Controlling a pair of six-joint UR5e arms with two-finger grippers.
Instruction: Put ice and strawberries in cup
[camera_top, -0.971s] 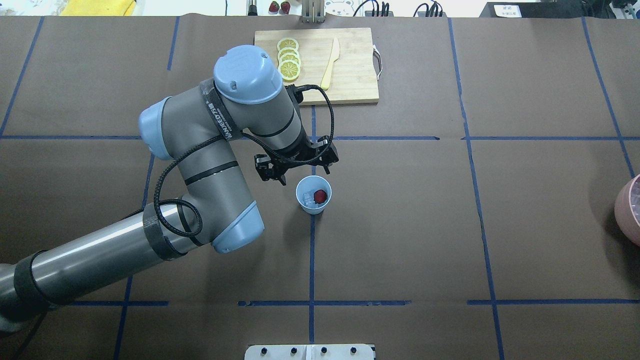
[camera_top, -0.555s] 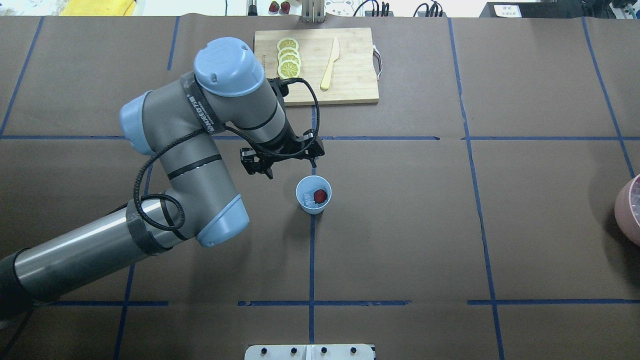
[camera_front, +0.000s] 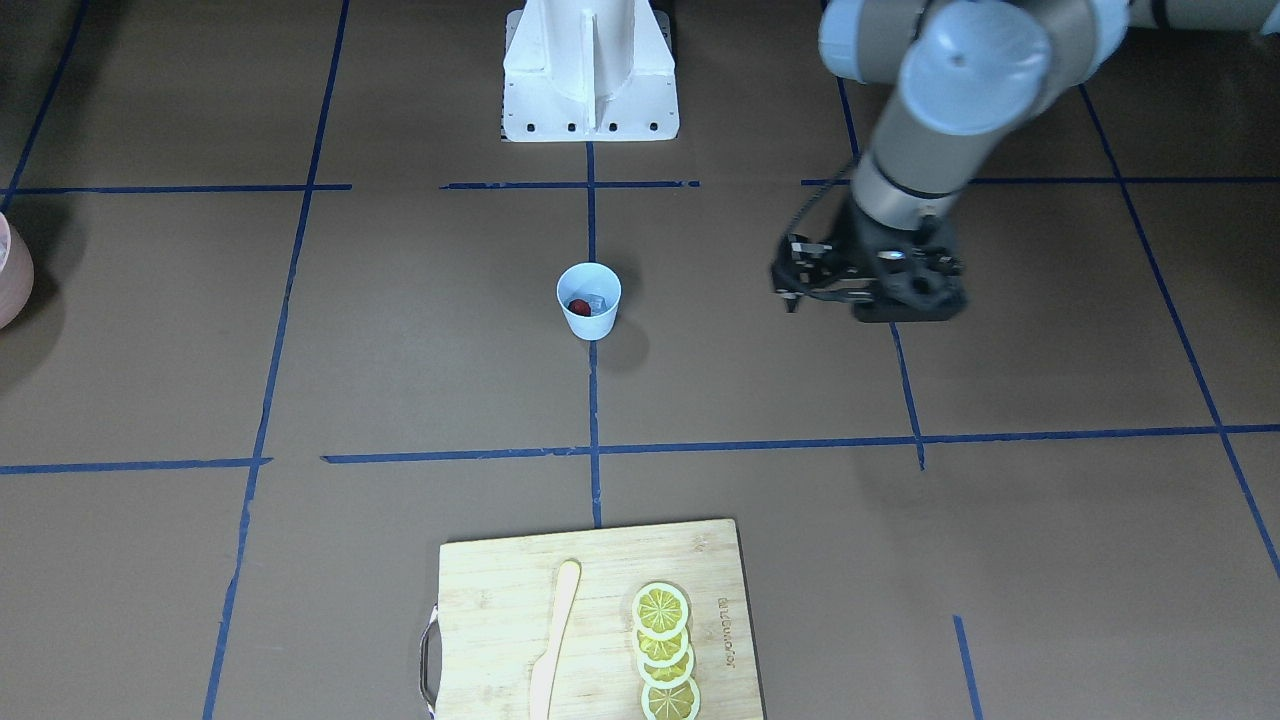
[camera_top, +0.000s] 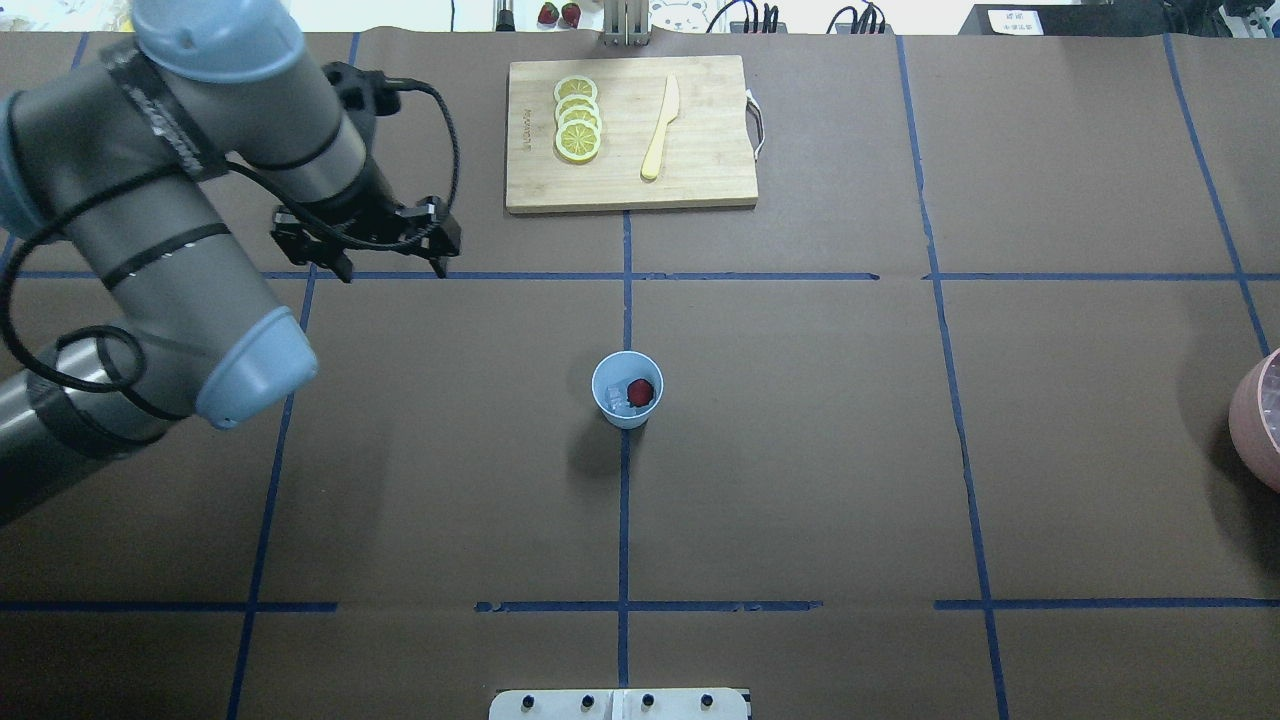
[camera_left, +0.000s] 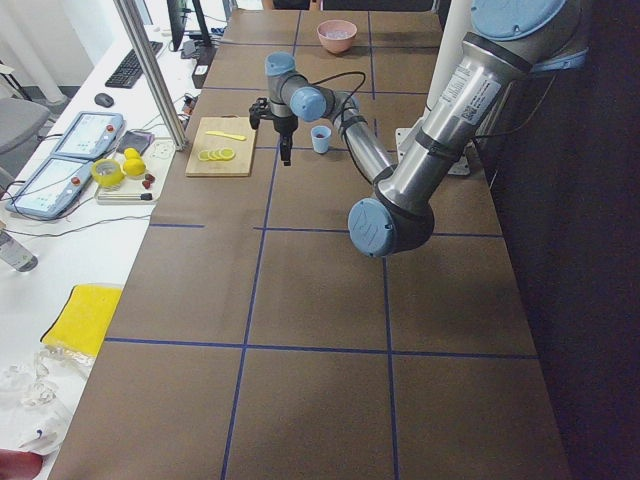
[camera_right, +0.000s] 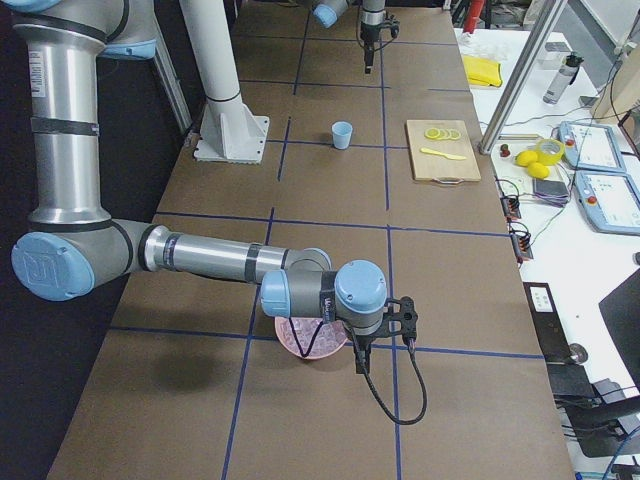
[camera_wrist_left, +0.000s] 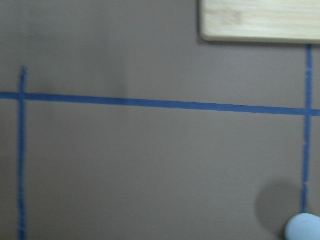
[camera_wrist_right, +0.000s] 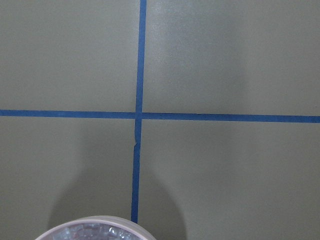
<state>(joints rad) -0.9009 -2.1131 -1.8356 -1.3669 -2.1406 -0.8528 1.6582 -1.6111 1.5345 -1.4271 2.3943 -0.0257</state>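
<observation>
- The cup (camera_top: 628, 417) stands upright at mid-table on a blue tape line. Inside it lie the strawberry (camera_top: 641, 390) and, just beside it, the pale ice (camera_top: 614, 402).
- The pink bowl (camera_top: 1250, 410) at the table's right edge holds clear icy pieces.
- The left gripper (camera_top: 392, 265) hangs above the table, well left of the cup, fingers spread wide and empty.
- The right gripper (camera_right: 365, 350) points down beside the pink bowl; it is spread wide.
</observation>
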